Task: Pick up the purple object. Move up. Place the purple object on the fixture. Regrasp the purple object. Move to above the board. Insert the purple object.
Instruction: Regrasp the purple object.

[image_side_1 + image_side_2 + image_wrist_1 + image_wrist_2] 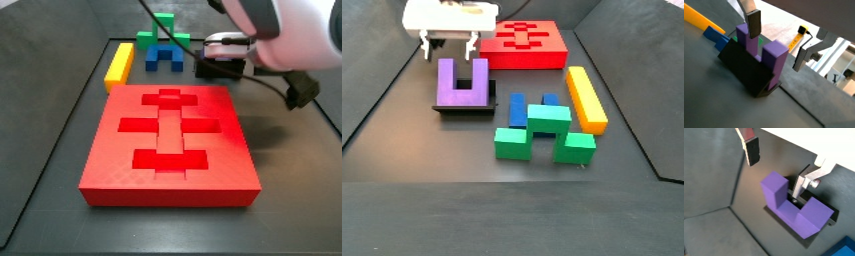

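Matte purple plastic U-shaped block (462, 84) sat on small black blocky fixture (464, 111), prongs toward gripper (449, 47). Gripper hovered just above w/ fingers (753, 23) apart, holding nothing.

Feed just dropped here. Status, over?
Gripper open, above the purple object. Purple object seated on fixture, prongs up, unheld. Nothing in the way.

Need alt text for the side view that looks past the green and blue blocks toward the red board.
A matte purple U-shaped block sits on the black fixture, prongs pointing toward the gripper, which hangs open just above it without touching. Right of it lie a blue block, a green block and a yellow bar; the red board sits behind.
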{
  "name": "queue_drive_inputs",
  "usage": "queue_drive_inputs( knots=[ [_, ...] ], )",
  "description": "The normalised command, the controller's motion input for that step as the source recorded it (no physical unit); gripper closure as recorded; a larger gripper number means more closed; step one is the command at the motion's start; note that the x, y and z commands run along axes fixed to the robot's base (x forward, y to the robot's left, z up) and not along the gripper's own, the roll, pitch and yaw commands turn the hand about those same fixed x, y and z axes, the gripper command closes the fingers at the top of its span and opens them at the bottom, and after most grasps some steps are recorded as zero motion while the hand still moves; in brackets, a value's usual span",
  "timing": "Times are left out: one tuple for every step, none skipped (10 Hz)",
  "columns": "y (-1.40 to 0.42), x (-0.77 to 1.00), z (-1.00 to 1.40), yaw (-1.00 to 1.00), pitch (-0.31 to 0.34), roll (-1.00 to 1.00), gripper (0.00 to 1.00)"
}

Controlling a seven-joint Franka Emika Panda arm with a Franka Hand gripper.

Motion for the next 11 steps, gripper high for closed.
queue_drive_inputs(
  knots=[
    [0.02,0.00,-0.33,-0.03,0.743,0.00,0.00],
    [0.12,0.07,-0.19,-0.04,0.763,-0.16,0.00],
    [0.24,0.10,-0.04,-0.02,0.694,-0.32,0.00],
    [0.49,0.13,0.16,0.00,0.391,-0.79,0.00],
    [0.43,0.06,0.35,0.04,0.000,-0.96,0.00],
    [0.22,0.00,0.32,0.17,-0.011,-0.69,0.00],
    [0.01,0.00,0.19,0.26,-0.097,-0.50,0.00],
    [0.00,-0.12,0.00,0.29,-0.231,-0.23,0.00],
    [0.00,-0.10,-0.06,0.31,-0.263,-0.17,0.00],
    [0.00,-0.03,-0.03,0.37,-0.260,-0.29,0.00],
    [0.00,0.00,0.00,0.40,-0.223,-0.35,0.00]
  ],
)
